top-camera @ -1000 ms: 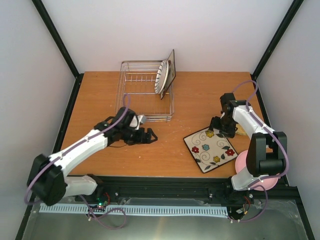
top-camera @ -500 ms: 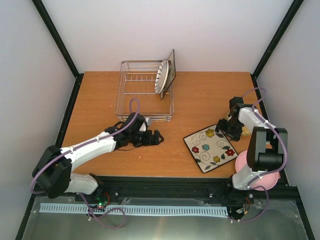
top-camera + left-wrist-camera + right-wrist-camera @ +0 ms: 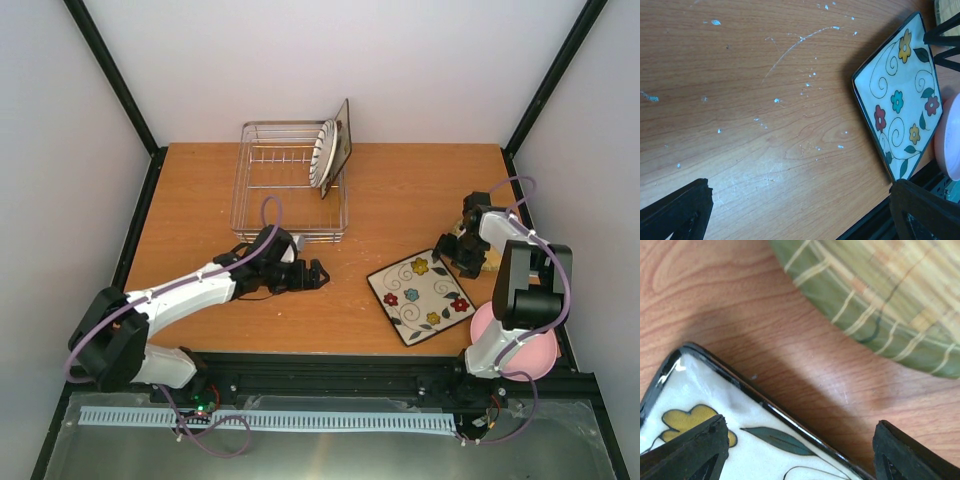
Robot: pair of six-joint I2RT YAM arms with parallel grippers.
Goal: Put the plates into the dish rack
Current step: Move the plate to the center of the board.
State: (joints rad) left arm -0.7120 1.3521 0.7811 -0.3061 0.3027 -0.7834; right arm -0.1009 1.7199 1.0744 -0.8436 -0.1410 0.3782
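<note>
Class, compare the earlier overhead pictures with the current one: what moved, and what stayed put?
The left tool slid right toward the floral plate, open and empty. The right tool shifted right, now over that plate's far corner, open and holding nothing. The floral plate and the rack stayed put.

Bright, even light; soft shadows.

We find the wire dish rack (image 3: 241, 190) at the far left-centre of the counter (image 3: 400, 200), with the striped plate (image 3: 323, 156) on edge inside it. The floral square plate (image 3: 420, 297) lies flat, the woven plate (image 3: 890, 300) is just beyond it, and the pink plate (image 3: 546, 352) is at the near-right edge.
</note>
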